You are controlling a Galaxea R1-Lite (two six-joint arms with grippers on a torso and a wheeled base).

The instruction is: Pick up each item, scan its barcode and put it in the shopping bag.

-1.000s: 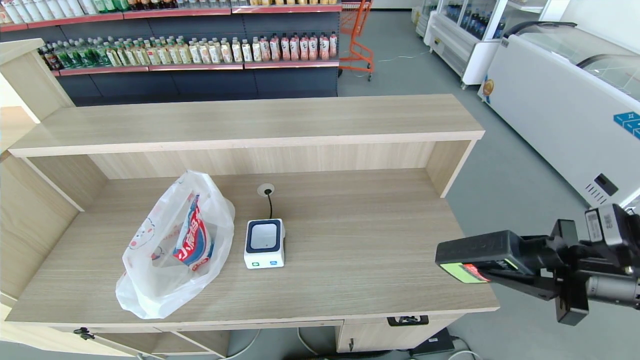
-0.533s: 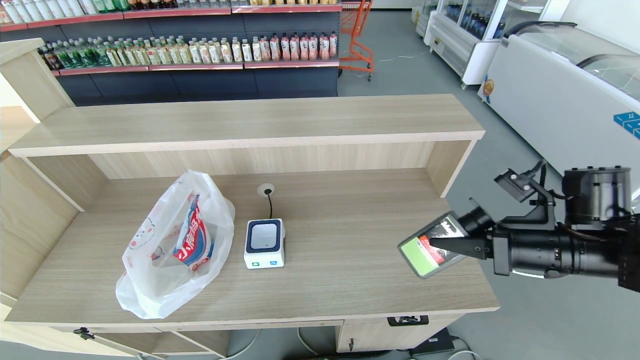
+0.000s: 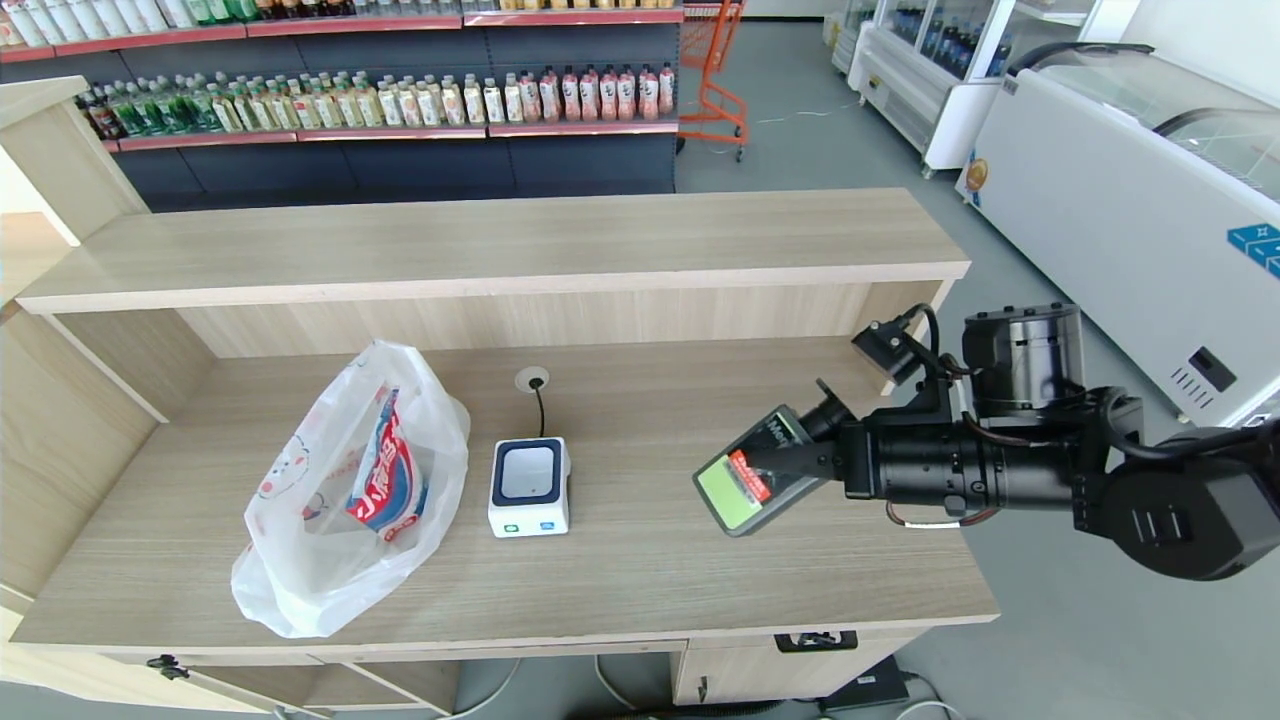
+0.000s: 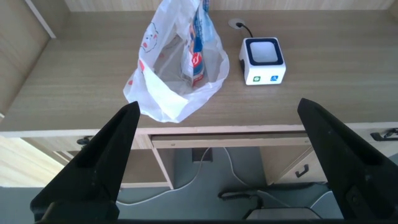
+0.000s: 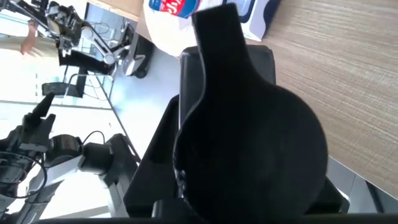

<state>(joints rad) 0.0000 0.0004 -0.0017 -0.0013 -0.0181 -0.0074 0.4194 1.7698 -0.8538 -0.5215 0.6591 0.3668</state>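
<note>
My right gripper (image 3: 790,465) is shut on a flat dark box (image 3: 748,487) with a green and red label, held tilted above the right part of the wooden counter (image 3: 700,570). The white scanner (image 3: 530,487) with a dark window stands left of the box, well apart from it. Further left lies the white shopping bag (image 3: 330,540), holding a red, white and blue packet (image 3: 388,480). In the left wrist view my left gripper (image 4: 219,109) is open with nothing between its fingers, hanging before the counter's front edge, with the bag (image 4: 168,93) and scanner (image 4: 263,60) beyond.
A raised ledge (image 3: 500,240) walls the back of the counter, with side panels at both ends. The scanner's cable (image 3: 540,405) runs to a hole behind it. Bottle shelves (image 3: 380,100) stand behind and chest freezers (image 3: 1120,220) to the right.
My right arm has swung left from beyond the counter's right edge to over the counter, carrying the box toward the scanner and turning its label. Bag and scanner have not moved.
</note>
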